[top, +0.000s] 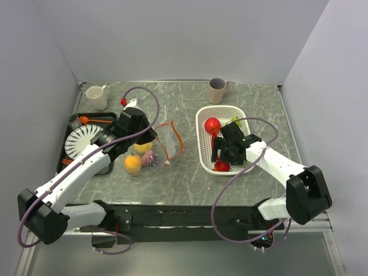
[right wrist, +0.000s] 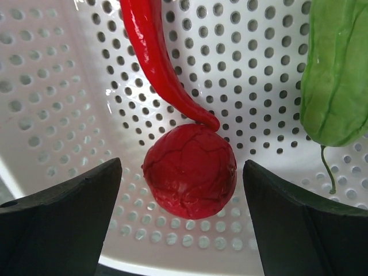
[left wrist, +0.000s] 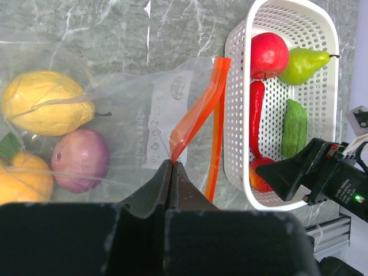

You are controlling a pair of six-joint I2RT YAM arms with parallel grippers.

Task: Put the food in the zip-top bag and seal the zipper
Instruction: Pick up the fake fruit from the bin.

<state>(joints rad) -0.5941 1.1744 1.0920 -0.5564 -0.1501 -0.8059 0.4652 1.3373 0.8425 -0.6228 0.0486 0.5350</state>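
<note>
From above, the zip-top bag lies on the tabletop, just left of the white basket. The left gripper sits at the bag's mouth and the right gripper reaches down into the basket. Counted here are one bag, one basket and two mugs at the far edge, a white mug and a grey mug.

The left wrist view shows that gripper's jaws pressed together on the orange-red zipper, holding the strip up. Three items appear to lie under the clear film: a lemon, a purple onion and an orange. The pinch takes only a thin edge. If the strip slips out, the mouth would probably fall flat and block the next piece.

In the right wrist view the jaws stand wide apart on either side of a red round fruit, touching nothing. The basket holds five items. Three show here: that fruit, a red chili whose tip touches it, and a green gourd. The other two, an apple and a pear, show from the left wrist. The glossy ball could squirt sideways as the fingers close. The chili might also be dragged along, or a fingertip could catch the perforated floor.
</note>
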